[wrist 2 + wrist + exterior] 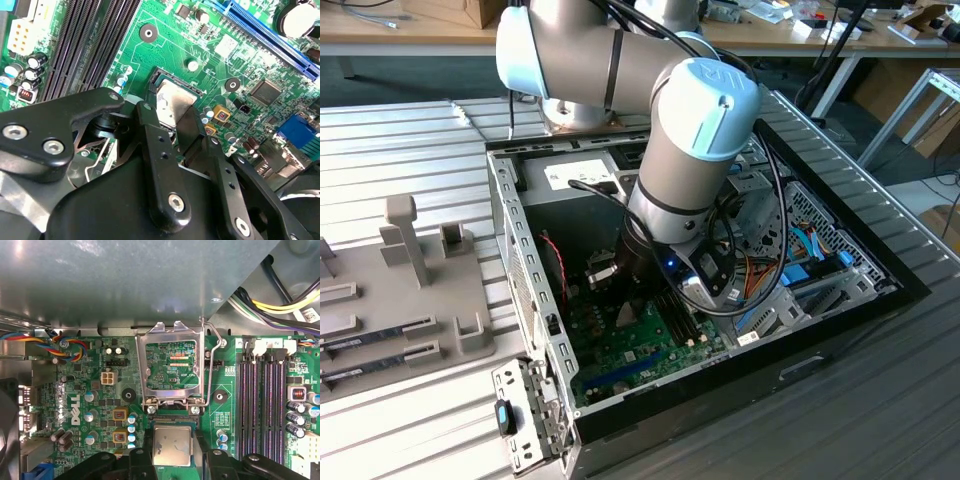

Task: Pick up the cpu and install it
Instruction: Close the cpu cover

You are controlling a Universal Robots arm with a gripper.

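One cpu (172,446), silvery face up, sits squarely between the fingers (159,150) of the claw (172,456), which is still closing on its two opposite edges. It lies level over the socket (172,419) on the green motherboard (80,405). The hinged retention frame (142,367) stands flipped open just beyond it, with memory slots (262,400) alongside. In the exterior view the arm (690,150) reaches down into the open computer case (515,250).

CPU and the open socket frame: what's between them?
First wrist view: between the cpu and the frame lie its hinge, two screws and the socket's dark edge.
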